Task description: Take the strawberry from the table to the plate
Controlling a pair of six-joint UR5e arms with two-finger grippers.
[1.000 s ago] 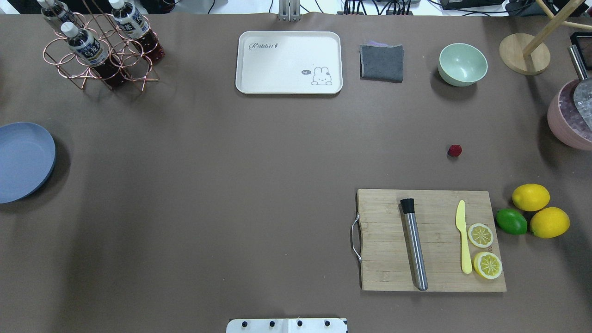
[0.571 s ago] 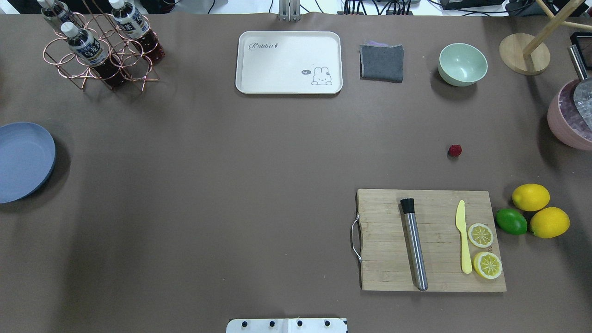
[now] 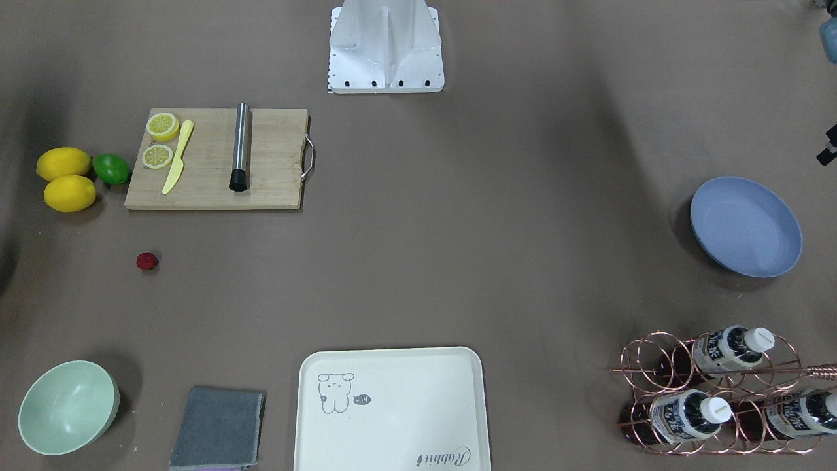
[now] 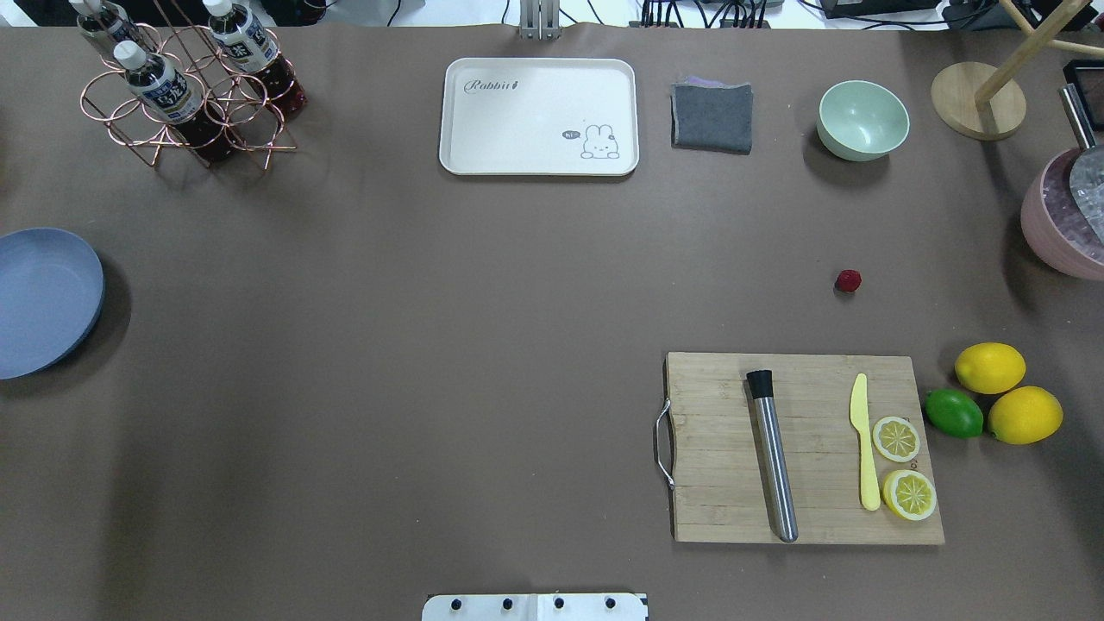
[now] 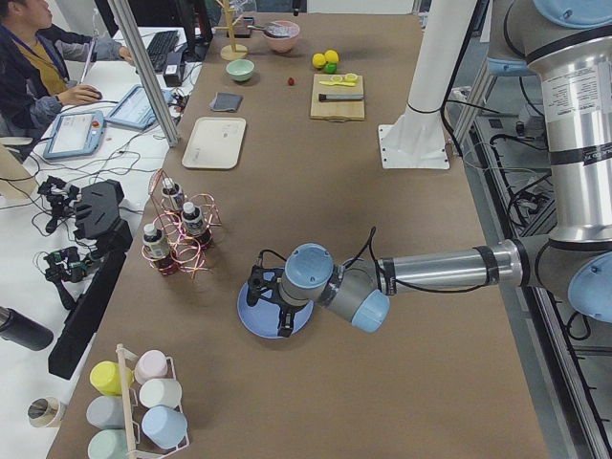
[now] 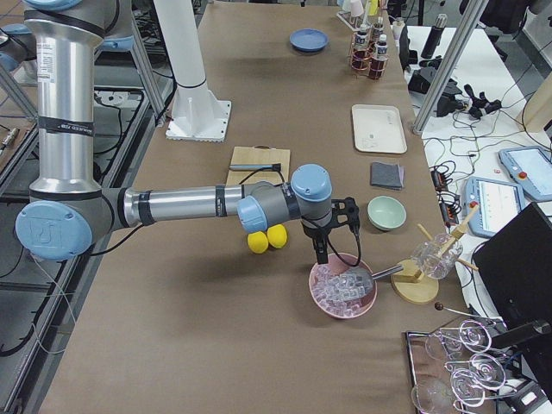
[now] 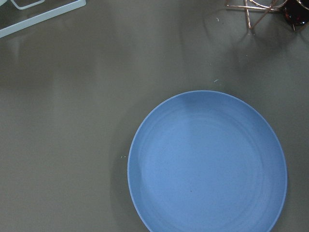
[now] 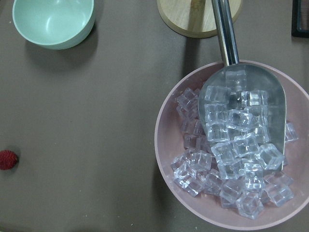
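Small dark-red bumpy strawberry [image 4: 849,280] lay on matte brown-grey table [image 4: 431,345] at 3 o'clock (overhead view), round periwinkle-blue plate [image 4: 43,302] at 9 o'clock beneath left gripper [image 5: 277,320], fingers of it and right gripper [image 6: 320,250] wide open.

Bright, even overhead light covers the table [image 4: 431,302]. The plate [image 4: 43,302] casts a soft shadow toward 4 o'clock. Focus is sharp.

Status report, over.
Left gripper above plate, right gripper above ice bowl; both wide open. Strawberry on table, untouched. Cutting board nearby, apart.
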